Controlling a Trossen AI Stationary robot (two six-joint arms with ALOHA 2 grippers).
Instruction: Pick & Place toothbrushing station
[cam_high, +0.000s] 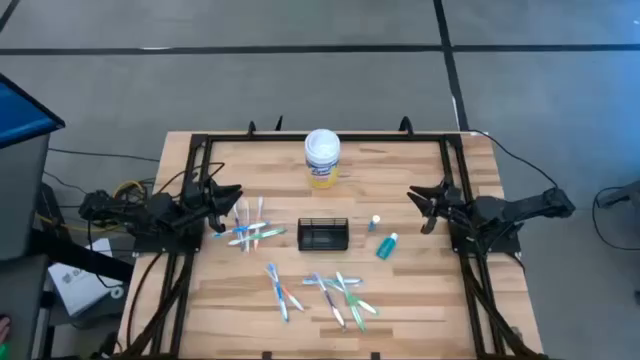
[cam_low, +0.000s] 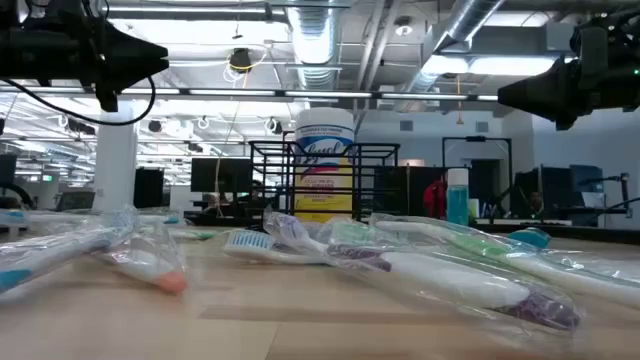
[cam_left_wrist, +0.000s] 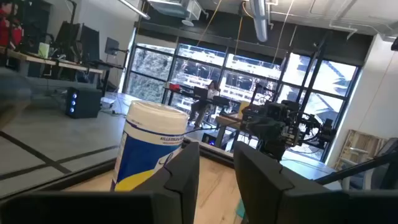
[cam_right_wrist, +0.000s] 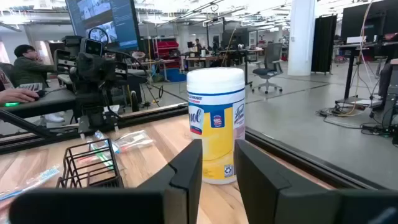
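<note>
The black wire-mesh holder (cam_high: 323, 235) stands on its base at the middle of the table; it also shows in the right wrist view (cam_right_wrist: 90, 165) and in the low view (cam_low: 325, 180). My left gripper (cam_high: 232, 193) hovers at the table's left edge, above the table, its fingers (cam_left_wrist: 186, 171) a small gap apart and empty. My right gripper (cam_high: 415, 200) hovers at the right edge, its fingers (cam_right_wrist: 189, 171) also a small gap apart and empty. Both point toward the table's middle.
A white canister with a yellow label (cam_high: 322, 158) stands at the far middle. Wrapped toothbrushes lie left of the holder (cam_high: 250, 232) and toward the near edge (cam_high: 335, 295). A small teal bottle (cam_high: 387, 246) lies right of the holder. A person (cam_right_wrist: 25, 62) sits beyond the table.
</note>
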